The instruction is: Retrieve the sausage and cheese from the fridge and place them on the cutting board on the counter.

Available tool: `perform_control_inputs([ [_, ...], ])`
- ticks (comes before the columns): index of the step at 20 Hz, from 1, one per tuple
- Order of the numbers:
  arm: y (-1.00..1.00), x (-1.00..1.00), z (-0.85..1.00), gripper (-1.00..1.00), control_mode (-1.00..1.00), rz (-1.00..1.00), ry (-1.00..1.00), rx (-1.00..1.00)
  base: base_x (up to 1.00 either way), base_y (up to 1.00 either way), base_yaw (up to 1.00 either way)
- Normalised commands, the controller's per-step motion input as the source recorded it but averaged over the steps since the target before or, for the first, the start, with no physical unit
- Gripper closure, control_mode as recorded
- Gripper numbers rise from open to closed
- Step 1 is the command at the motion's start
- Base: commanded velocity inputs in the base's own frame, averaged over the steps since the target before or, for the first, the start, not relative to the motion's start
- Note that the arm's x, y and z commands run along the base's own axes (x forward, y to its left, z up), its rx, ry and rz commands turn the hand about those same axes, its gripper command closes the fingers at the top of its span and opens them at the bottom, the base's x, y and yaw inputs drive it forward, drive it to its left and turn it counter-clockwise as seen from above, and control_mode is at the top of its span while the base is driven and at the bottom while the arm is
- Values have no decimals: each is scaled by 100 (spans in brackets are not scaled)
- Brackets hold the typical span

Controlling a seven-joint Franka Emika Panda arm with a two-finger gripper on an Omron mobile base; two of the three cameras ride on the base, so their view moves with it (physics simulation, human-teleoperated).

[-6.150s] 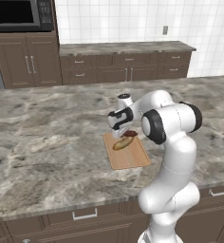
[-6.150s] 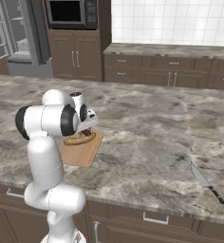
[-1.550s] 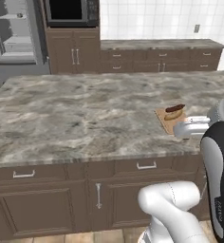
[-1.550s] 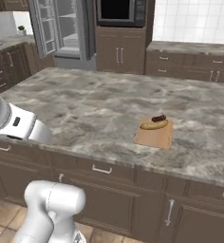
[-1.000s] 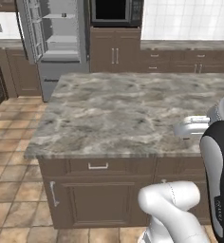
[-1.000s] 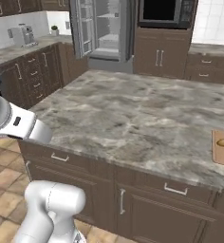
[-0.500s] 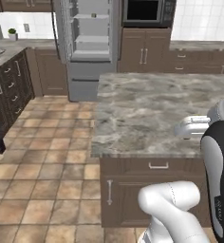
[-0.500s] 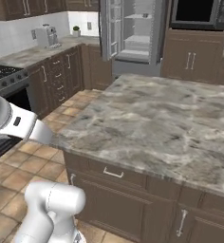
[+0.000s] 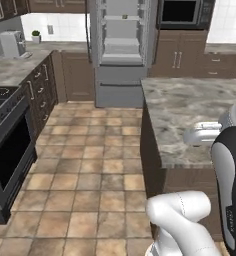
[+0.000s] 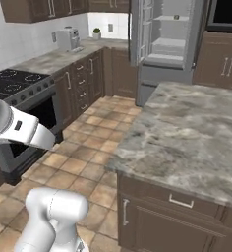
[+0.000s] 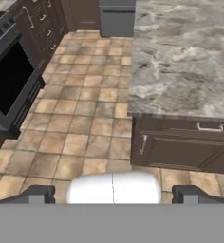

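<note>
A black oven (image 9: 7, 155) faces the tiled floor (image 9: 90, 170); a microwave (image 9: 182, 12) sits above cabinets.

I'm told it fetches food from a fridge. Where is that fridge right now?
The fridge stands open against the far wall in the left base view, across the tiled floor, just left of the microwave.

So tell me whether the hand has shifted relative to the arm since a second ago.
No. In the left base view the hand keeps its place beside the arm; the counter slid because the base drove.
</note>
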Motion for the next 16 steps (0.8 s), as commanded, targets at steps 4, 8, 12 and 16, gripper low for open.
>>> perform_control_inputs([
  [4, 0, 0, 0, -100, 100, 0, 0, 0, 65, 100, 0],
  [8, 0, 0, 0, -100, 100, 0, 0, 0, 100, 53, -11],
  [12, 0, 0, 0, -100, 100, 0, 0, 0, 100, 1, -14],
  [16, 0, 0, 0, -100, 100, 0, 0, 0, 100, 0, -12],
])
